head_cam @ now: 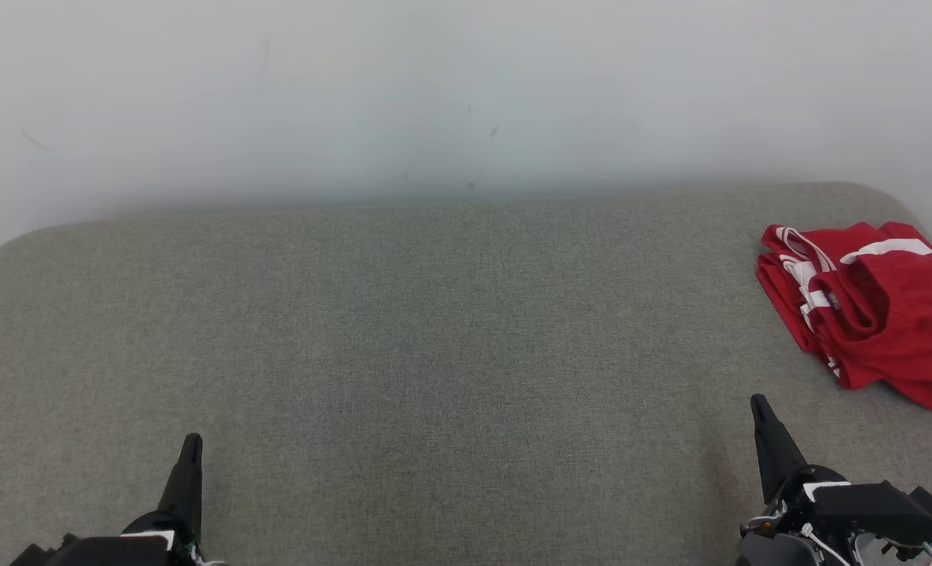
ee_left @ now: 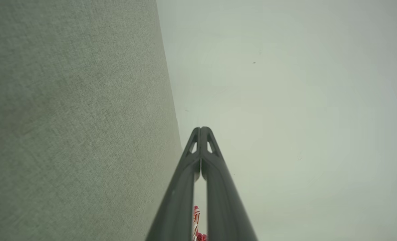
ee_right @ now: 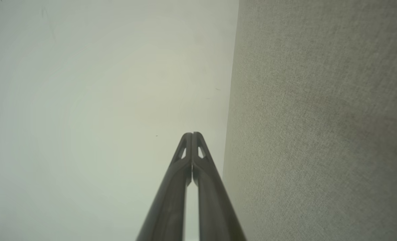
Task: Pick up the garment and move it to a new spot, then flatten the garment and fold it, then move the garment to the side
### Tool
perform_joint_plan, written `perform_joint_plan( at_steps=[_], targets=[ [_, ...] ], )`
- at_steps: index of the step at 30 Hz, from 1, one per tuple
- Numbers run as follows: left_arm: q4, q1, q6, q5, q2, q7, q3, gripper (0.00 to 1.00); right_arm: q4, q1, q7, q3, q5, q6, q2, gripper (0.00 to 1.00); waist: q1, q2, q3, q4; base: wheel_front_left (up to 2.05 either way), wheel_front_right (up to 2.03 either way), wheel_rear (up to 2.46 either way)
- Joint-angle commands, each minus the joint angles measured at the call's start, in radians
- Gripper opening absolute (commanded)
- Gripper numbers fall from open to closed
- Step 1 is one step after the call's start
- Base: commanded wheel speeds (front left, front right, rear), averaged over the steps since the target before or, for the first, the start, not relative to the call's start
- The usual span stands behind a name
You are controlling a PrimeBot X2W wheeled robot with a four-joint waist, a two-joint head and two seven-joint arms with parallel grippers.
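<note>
The left gripper (head_cam: 191,445) has its two dark fingers pressed together with nothing between them. The right gripper (head_cam: 759,407) is the same, tips touching and empty. Both are held well above the near edge of the grey-green surface (head_cam: 434,330), the left near the near left corner and the right near the near right corner. The wide middle stretch between them is bare cloth.

The red garment (head_cam: 867,303) with white stripes lies beyond the right gripper, at the right edge toward the far right corner, apart from both grippers. It sits in a compact, layered bundle, though its lower hem spreads loosely and the layers do not line up neatly.

With the garment bundled off at the side and neither gripper holding it, the task looks either finished or not yet begun. The pictures alone cannot settle which. If this is the fold, it is a rough one.

Both arms appear to be in a rest pose. Each gripper's fingers point away from the robot toward the pale wall (head_cam: 466,94), and each wrist is rolled so that the surface runs up one side of its own view.
</note>
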Motion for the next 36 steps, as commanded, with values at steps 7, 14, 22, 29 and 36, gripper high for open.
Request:
perform_joint_plan(
  at_steps=[7, 14, 22, 29, 36],
  targets=[
    [-0.006, -0.013, -0.004, -0.039, 0.003, 0.009, 0.006, 0.00, -0.009, -0.010, 0.011, -0.003, 0.037, -0.002, 0.000, 0.00, 0.0000, -0.0001, 0.000, 0.001, 0.00, 0.00, 0.00],
    [-0.007, -0.013, -0.004, -0.039, 0.003, 0.009, 0.006, 0.00, -0.009, -0.010, 0.011, -0.003, 0.037, -0.002, 0.000, 0.00, 0.0000, -0.0001, 0.000, 0.001, 0.00, 0.00, 0.00],
    [-0.007, -0.013, -0.004, -0.039, 0.003, 0.009, 0.006, 0.00, -0.009, -0.010, 0.011, -0.003, 0.037, -0.002, 0.000, 0.00, 0.0000, -0.0001, 0.000, 0.001, 0.00, 0.00, 0.00],
    [-0.007, -0.013, -0.004, -0.039, 0.003, 0.009, 0.006, 0.00, -0.009, -0.010, 0.011, -0.003, 0.037, -0.002, 0.000, 0.00, 0.0000, -0.0001, 0.000, 0.001, 0.00, 0.00, 0.00],
    [-0.007, -0.013, -0.004, -0.039, 0.003, 0.009, 0.006, 0.00, -0.009, -0.010, 0.011, -0.003, 0.037, -0.002, 0.000, 0.00, 0.0000, -0.0001, 0.000, 0.001, 0.00, 0.00, 0.00]
  ],
)
